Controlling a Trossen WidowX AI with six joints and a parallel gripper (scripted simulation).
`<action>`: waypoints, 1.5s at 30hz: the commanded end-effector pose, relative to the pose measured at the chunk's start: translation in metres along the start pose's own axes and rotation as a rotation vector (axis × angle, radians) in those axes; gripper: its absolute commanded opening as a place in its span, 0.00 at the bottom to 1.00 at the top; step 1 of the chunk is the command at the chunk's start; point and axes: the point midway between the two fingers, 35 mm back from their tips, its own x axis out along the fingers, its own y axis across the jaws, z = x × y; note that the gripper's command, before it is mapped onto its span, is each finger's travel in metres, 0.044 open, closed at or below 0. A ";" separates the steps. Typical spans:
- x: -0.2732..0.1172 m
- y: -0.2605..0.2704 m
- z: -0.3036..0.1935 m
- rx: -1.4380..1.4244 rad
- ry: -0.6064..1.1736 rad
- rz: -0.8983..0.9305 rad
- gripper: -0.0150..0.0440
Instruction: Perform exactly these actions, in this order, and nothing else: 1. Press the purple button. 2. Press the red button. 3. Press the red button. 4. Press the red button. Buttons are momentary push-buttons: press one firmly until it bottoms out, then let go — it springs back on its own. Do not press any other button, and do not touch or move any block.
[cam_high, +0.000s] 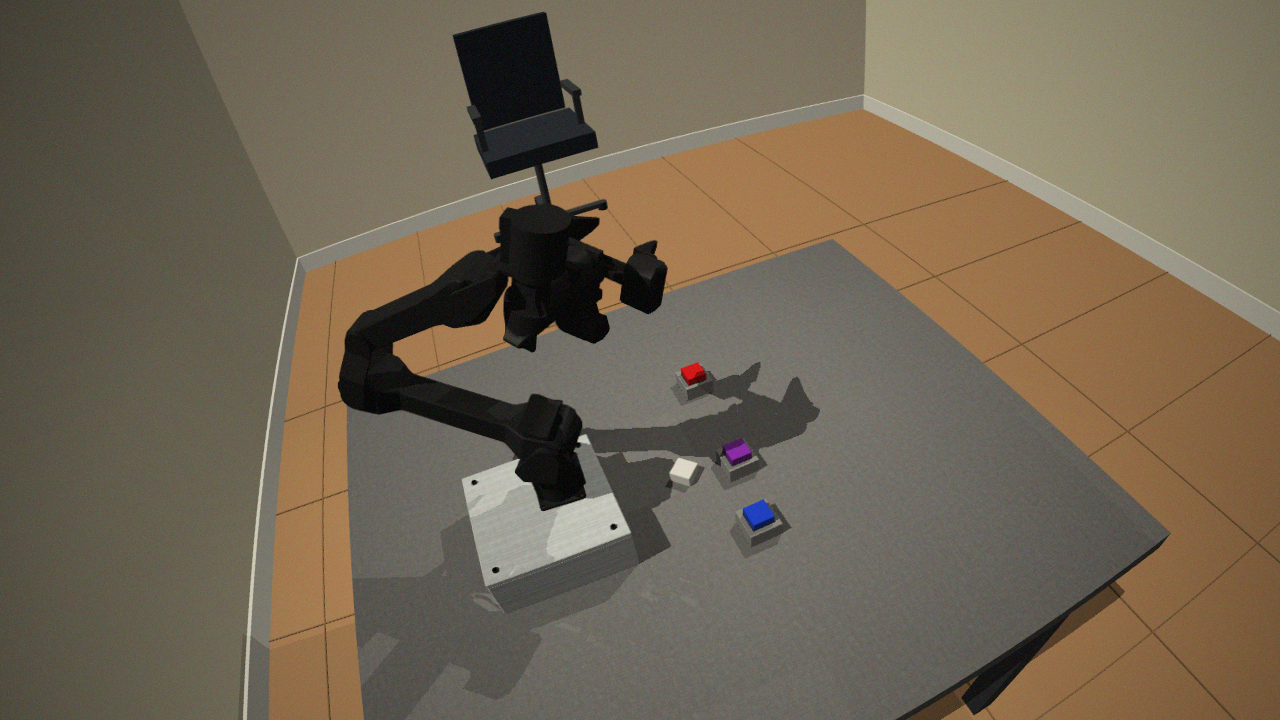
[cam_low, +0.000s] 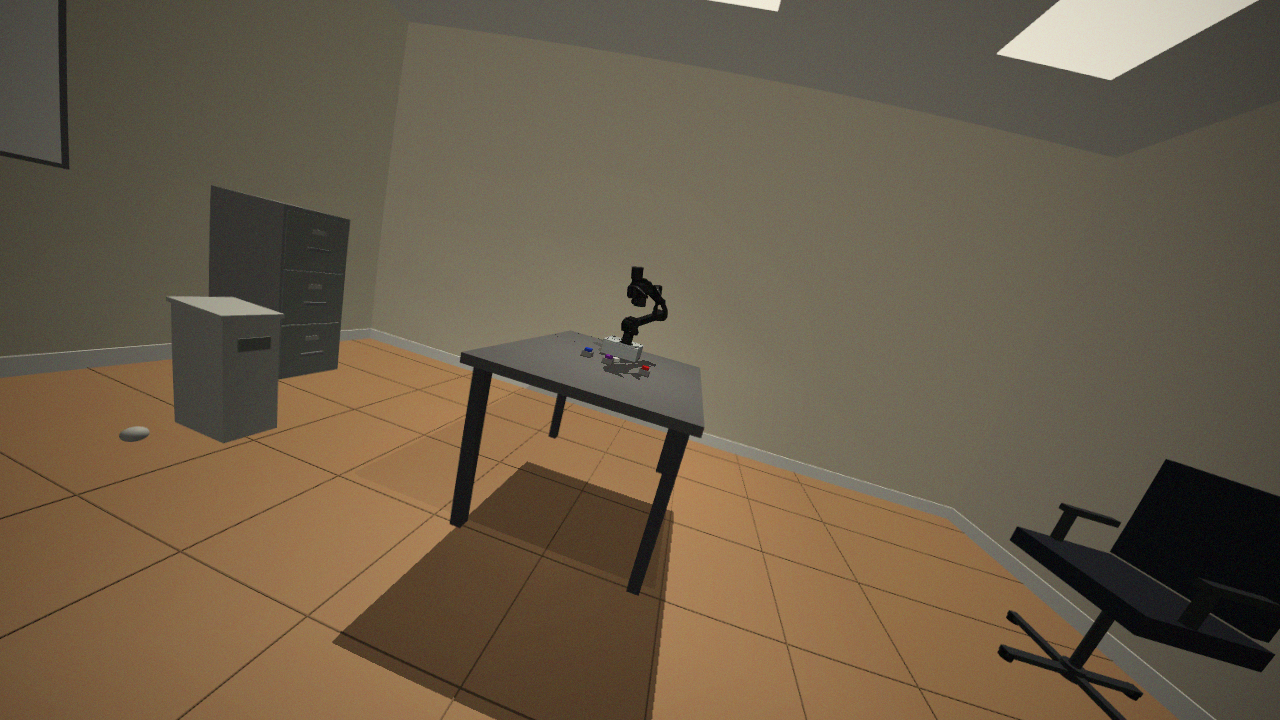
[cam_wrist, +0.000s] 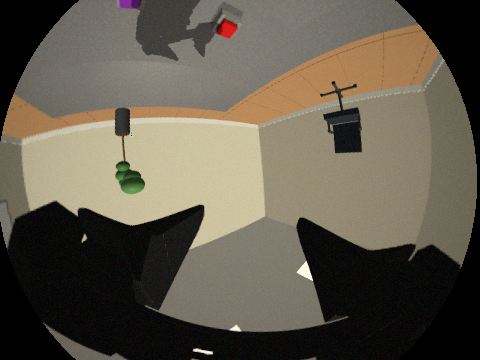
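Observation:
The purple button (cam_high: 736, 451) (cam_low: 608, 357) (cam_wrist: 129, 3) stands near the middle of the table and is cut off at the top edge of the wrist view. The red button (cam_high: 692, 373) (cam_low: 645, 368) (cam_wrist: 227, 29) stands farther back in the top view. Both caps stand raised on grey housings. My gripper (cam_high: 623, 234) (cam_wrist: 252, 217) is open and empty, its fingers wide apart. It is raised high above the table, back toward the arm, and touches no button. The wrist view appears upside down, with the table at its top.
The blue button (cam_high: 758, 514) (cam_low: 588, 350) stands nearer the front in the top view. A small white block (cam_high: 683, 471) lies beside the purple button, between it and the pale arm base (cam_high: 572, 528). The grey table (cam_high: 895, 447) carries them. An office chair (cam_high: 537, 138) stands beyond.

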 end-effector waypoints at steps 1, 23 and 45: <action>0.000 0.001 0.000 -0.010 -0.003 0.004 0.93; 0.042 0.130 0.067 -1.238 -0.714 -0.163 0.93; 0.044 0.176 0.142 -1.900 -0.984 -1.139 0.93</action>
